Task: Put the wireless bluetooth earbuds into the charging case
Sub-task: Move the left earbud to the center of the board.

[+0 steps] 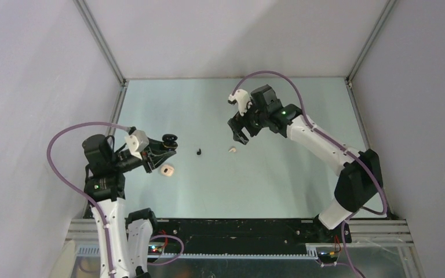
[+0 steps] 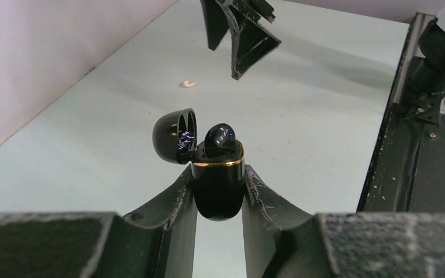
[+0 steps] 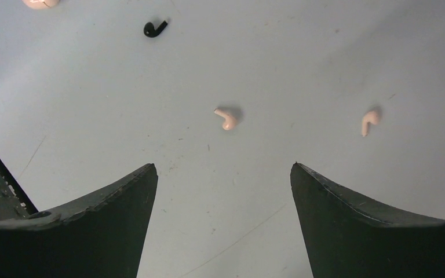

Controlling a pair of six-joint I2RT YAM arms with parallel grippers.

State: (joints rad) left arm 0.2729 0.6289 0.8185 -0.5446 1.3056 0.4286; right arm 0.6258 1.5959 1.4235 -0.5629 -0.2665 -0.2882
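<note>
Clamping a glossy black charging case (image 2: 218,197) (gold-trimmed rim, domed lid hinged open) near the table's left edge, the left gripper (image 2: 218,171) presses its scuffed fingers against both sides. A shiny black earbud (image 2: 220,135) sits in it. Toward the table's middle lie a loose black bud (image 3: 154,28), a matte beige earbud (image 3: 227,118) and a second beige bud (image 3: 370,121). The right gripper (image 3: 222,167) hangs above, spread wide, holding nothing.
</note>
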